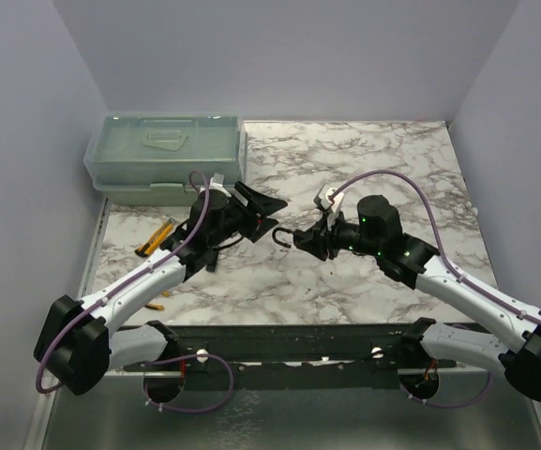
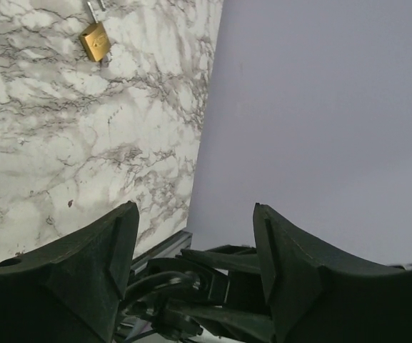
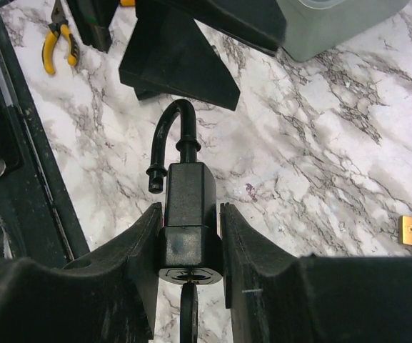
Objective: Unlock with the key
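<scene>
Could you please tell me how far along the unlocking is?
Done, it seems: the black padlock has its curved shackle sprung free at one end, with the small black-headed key in its base. In hand: the right hand clamps the padlock body; the left hand is open, empty. Left: perhaps only setting it down.

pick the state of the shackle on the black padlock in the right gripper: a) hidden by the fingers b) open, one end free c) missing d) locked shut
b: the shackle of the black padlock, clamped in the right gripper, has one end out of the body and hanging free beside it.
</scene>
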You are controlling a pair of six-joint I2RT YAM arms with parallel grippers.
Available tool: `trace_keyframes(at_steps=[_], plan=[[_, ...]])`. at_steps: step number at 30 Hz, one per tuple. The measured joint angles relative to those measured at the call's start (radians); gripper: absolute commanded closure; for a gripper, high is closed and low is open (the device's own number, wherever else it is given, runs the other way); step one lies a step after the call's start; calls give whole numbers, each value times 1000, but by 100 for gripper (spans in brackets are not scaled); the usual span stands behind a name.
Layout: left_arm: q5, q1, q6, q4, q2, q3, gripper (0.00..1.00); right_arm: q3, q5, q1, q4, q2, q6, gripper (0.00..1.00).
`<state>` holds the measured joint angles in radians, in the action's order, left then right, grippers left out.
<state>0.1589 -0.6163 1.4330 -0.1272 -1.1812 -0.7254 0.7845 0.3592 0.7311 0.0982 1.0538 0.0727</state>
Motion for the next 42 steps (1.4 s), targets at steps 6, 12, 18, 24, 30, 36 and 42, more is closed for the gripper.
trace_keyframes(at_steps=[6,12,18,24,30,36,42], plan=[[20,1,-73,-23,52,0,33,-27,2,0,-82,0,-80,100],[36,1,-113,-26,53,0,43,-65,27,0,-167,0,-158,100],[42,4,-135,-27,53,0,47,-116,28,0,-272,-13,-234,100],[60,7,-145,-27,53,0,46,-150,3,0,-327,-19,-282,100],[86,7,-150,-28,51,0,44,-166,-22,0,-388,-19,-326,100],[122,7,-148,-33,48,0,50,-174,-60,0,-440,-18,-362,100],[128,9,-147,-44,49,0,62,-174,-79,0,-449,3,-369,100]])
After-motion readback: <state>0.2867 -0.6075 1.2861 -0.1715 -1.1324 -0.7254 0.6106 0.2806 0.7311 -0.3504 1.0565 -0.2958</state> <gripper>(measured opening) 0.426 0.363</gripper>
